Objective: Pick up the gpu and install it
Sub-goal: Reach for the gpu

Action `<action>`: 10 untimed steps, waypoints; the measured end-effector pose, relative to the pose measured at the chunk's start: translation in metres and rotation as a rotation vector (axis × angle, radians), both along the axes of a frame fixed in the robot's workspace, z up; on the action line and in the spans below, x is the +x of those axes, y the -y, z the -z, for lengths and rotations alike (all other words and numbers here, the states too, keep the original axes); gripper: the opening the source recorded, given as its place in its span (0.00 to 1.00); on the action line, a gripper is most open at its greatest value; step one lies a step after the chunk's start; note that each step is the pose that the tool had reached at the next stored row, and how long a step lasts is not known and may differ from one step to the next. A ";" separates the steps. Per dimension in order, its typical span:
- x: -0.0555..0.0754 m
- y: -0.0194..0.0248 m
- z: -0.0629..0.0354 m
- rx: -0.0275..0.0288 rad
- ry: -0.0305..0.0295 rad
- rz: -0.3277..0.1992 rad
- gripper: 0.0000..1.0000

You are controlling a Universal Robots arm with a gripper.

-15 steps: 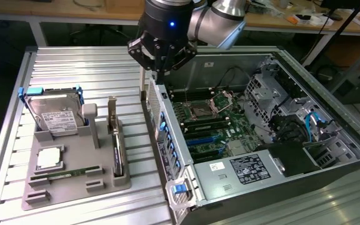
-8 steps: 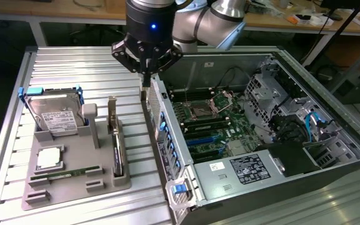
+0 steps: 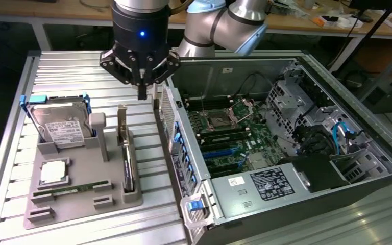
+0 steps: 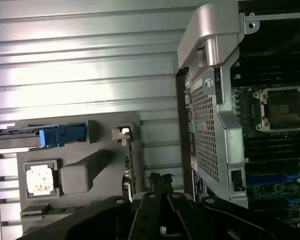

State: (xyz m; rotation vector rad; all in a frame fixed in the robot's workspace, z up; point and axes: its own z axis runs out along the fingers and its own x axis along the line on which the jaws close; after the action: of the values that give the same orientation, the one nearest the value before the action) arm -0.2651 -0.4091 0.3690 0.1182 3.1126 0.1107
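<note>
The gpu point(image 3: 125, 158) stands on its edge in a slot of the grey holder point(image 3: 80, 201), with its silver end bracket point(image 3: 122, 122) at the far end. In the wrist view the gpu point(image 4: 129, 162) is a thin edge-on strip with the bracket point(image 4: 121, 134) at one end. My gripper point(image 3: 141, 93) hangs above the ribbed table, between the holder and the open computer case point(image 3: 182, 148). It sits beyond the gpu's bracket end and apart from it. The fingers are shut with nothing between them. The fingertips point(image 4: 161, 179) point down over the table beside the card.
A silver hard drive point(image 3: 61, 125) with blue rails, a square processor point(image 3: 53, 173) and a narrow green memory stick point(image 3: 70, 190) also sit in the holder. The motherboard point(image 3: 234, 138) lies exposed inside the case. A workbench point(image 3: 332, 23) runs along the back.
</note>
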 end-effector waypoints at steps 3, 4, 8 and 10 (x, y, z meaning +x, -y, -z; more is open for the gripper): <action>-0.006 0.0085 0.0004 -0.0001 -0.0001 0.000 0.11; -0.007 0.0116 0.0005 -0.0001 -0.0001 0.000 0.11; -0.013 0.0255 0.0005 0.0000 -0.0001 0.000 0.11; -0.018 0.0298 0.0004 -0.0002 -0.0001 0.000 0.11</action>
State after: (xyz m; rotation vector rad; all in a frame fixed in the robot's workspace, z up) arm -0.2836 -0.4389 0.3686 0.1185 3.1127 0.1104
